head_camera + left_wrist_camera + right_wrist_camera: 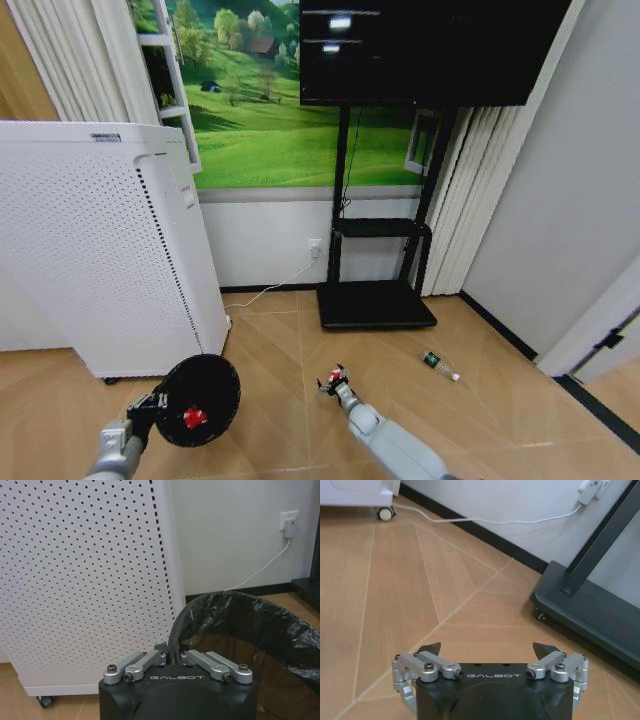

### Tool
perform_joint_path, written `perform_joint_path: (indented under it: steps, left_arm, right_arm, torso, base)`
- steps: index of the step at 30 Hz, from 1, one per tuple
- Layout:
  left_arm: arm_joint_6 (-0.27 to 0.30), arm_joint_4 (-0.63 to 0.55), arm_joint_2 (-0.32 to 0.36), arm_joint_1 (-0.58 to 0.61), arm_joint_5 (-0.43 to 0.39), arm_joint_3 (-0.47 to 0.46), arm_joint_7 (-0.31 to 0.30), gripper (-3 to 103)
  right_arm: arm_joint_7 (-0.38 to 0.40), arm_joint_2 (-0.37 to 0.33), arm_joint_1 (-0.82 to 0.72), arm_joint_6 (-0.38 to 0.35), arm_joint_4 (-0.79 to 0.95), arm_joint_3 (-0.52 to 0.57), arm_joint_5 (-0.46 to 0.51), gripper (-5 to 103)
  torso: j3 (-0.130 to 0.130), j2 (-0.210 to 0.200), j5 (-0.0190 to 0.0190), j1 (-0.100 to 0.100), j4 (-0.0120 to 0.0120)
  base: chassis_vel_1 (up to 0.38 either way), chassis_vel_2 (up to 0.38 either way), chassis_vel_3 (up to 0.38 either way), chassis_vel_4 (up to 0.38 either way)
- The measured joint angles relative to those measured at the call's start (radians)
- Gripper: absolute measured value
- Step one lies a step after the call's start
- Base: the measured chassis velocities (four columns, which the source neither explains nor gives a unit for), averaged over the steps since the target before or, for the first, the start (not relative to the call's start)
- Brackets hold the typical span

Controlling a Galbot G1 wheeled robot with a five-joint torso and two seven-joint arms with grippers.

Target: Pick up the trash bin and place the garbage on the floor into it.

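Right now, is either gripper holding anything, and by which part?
The left gripper is clamped on the trash bin by its rim. The right gripper is open and holds nothing.

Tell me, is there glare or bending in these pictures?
Head view: ceiling lights glare on the dark screen, and the white appliance leans and bulges from lens distortion. Left wrist view: the bin liner gleams softly at the left gripper. Right wrist view: even light on the floor, faint shadows.
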Motion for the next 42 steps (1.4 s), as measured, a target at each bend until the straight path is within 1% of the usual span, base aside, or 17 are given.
perform_joint_path:
  steps: [5, 9, 13, 14, 22, 26, 28, 29, 31, 32, 34, 42]
  left_arm:
    - [0.000, 0.004, -0.003, -0.006, 0.000, 0.006, 0.000, 7]
    - [0.000, 0.006, -0.005, -0.014, 0.000, 0.012, 0.000, 7]
    - [0.000, 0.005, -0.005, -0.017, -0.003, 0.016, 0.000, 7]
    - [0.000, 0.005, -0.004, -0.019, -0.004, 0.018, 0.000, 7]
    - [0.000, 0.001, -0.005, -0.023, -0.006, 0.023, -0.001, 7]
    - [0.000, -0.005, -0.005, -0.020, -0.008, 0.019, 0.000, 7]
    - [-0.003, -0.008, -0.005, -0.017, -0.008, 0.016, 0.000, 7]
    - [-0.003, -0.008, -0.005, -0.017, -0.008, 0.016, 0.000, 7]
    - [-0.005, -0.010, -0.009, -0.011, -0.007, 0.015, 0.001, 7]
    - [-0.005, -0.010, -0.009, -0.011, -0.007, 0.015, 0.001, 7]
    - [-0.006, -0.011, -0.010, -0.008, -0.006, 0.015, 0.001, 7]
    - [-0.007, -0.011, -0.013, -0.009, -0.003, 0.020, 0.003, 7]
  right_arm:
    - [0.007, 0.018, 0.007, 0.001, -0.060, -0.001, -0.034, 100]
    - [0.009, 0.033, 0.011, -0.002, -0.096, 0.003, -0.042, 100]
    - [0.025, 0.041, 0.011, -0.019, -0.103, 0.004, -0.050, 100]
    - [0.043, 0.045, 0.009, -0.034, -0.104, 0.005, -0.059, 100]
    - [0.076, 0.055, 0.001, -0.051, -0.103, 0.015, -0.063, 100]
    - [0.083, 0.037, -0.013, -0.044, -0.044, 0.028, -0.026, 100]
    - [0.085, 0.008, -0.037, -0.053, 0.043, 0.037, 0.039, 100]
    - [0.085, 0.008, -0.037, -0.053, 0.043, 0.037, 0.039, 100]
    - [0.057, -0.033, -0.075, -0.070, 0.145, 0.048, 0.105, 100]
    - [0.057, -0.033, -0.075, -0.070, 0.145, 0.048, 0.105, 100]
    - [0.023, -0.054, -0.105, -0.065, 0.177, 0.057, 0.113, 100]
    - [0.012, -0.054, -0.138, -0.048, 0.181, 0.072, 0.095, 100]
  torso:
    - [0.000, 0.000, 0.0000, 0.000, -0.0001]
    - [0.000, 0.000, 0.0001, 0.000, 0.0000]
    - [0.000, 0.000, 0.0002, 0.000, 0.0001]
    - [0.000, 0.000, 0.0002, 0.000, 0.0001]
    - [0.000, 0.000, 0.0002, 0.000, 0.0001]
    - [0.000, 0.000, 0.0002, 0.000, 0.0001]
    - [0.000, 0.000, 0.0004, 0.000, 0.0002]
    - [0.000, 0.000, 0.0004, 0.000, 0.0002]
    - [0.000, 0.000, 0.0002, 0.000, 0.0002]
    - [0.000, 0.000, 0.0002, 0.000, 0.0002]
    - [0.000, 0.000, 0.0003, 0.000, -0.0001]
    - [0.000, 0.000, 0.0003, 0.000, 0.0000]
  base:
    - [0.000, 0.000, 0.000, 0.000]
    - [0.000, 0.000, 0.000, 0.000]
    - [0.000, 0.000, 0.000, 0.000]
    - [0.000, 0.000, 0.000, 0.000]
    - [0.000, 0.000, 0.000, 0.000]
    - [0.000, 0.000, 0.000, 0.000]
    - [0.000, 0.000, 0.000, 0.000]
    - [0.000, 0.000, 0.000, 0.000]
    - [0.000, 0.000, 0.000, 0.000]
    - [0.000, 0.000, 0.000, 0.000]
    - [0.000, 0.000, 0.000, 0.000]
    - [0.000, 0.000, 0.000, 0.000]
